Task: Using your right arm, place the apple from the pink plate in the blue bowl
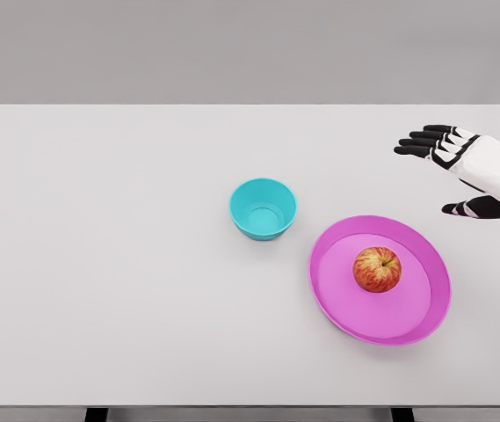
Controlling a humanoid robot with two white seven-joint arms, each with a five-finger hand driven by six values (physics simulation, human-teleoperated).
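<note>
An apple (377,269) sits on the pink plate (334,299) at lower right of the frame, the blue bowl (263,208) just left. At upper right, the right hand (465,167) hovers, fingers spread, empty; it should descend squarely over the fruit before closing.

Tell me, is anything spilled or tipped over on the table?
Nothing stands out. The apple sits on the pink plate, the blue bowl stands upright and empty, and the right hand hovers open nearby.
</note>
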